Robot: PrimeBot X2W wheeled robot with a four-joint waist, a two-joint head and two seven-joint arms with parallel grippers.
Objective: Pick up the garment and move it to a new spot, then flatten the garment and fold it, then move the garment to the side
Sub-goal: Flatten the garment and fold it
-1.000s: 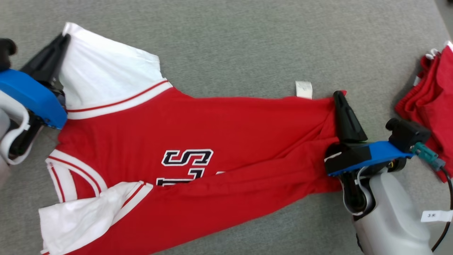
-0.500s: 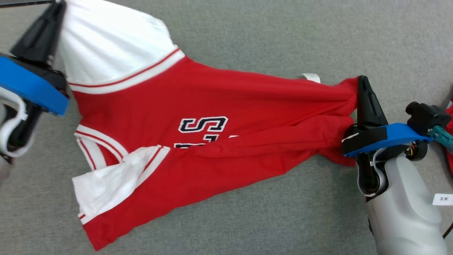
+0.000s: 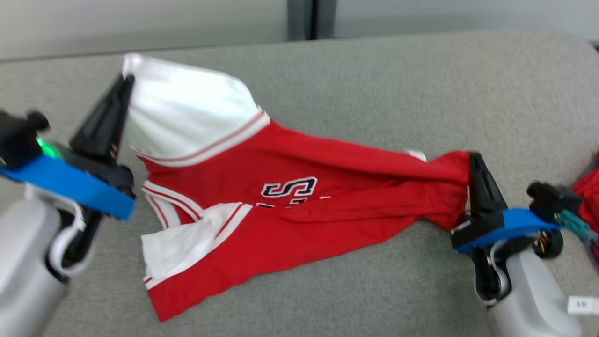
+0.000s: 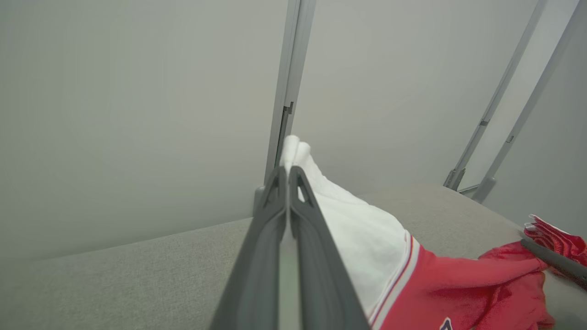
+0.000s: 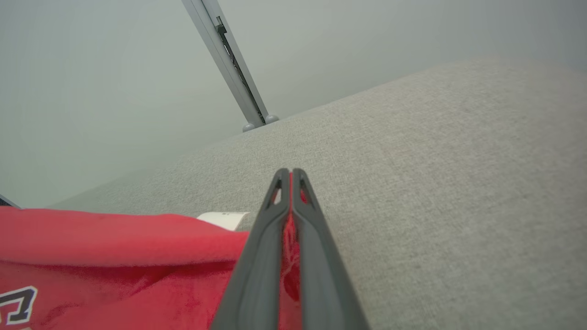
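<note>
The garment (image 3: 290, 201) is a red jersey with white sleeves and dark lettering, stretched across the grey surface between my two grippers. My left gripper (image 3: 126, 82) is shut on the edge of the white sleeve (image 4: 348, 224), holding it raised; the left wrist view shows its fingers (image 4: 257, 238) pinched together on white cloth. At the other end, my right gripper (image 3: 473, 159) is shut on the red hem, and red fabric (image 5: 114, 247) shows between its closed fingers (image 5: 257, 243). The jersey's lower half is folded over and sags onto the surface.
The grey padded surface (image 3: 374, 84) ends at a pale wall with a metal post (image 3: 302, 18). A second red garment (image 3: 589, 187) lies at the right edge, past my right wrist. A white label tag (image 5: 222, 219) sticks out beside the hem.
The head camera has tilted up, so the wall now shows. Both grippers have lifted the jersey ends and carried it away from me; the rest of it still lies on the surface.
</note>
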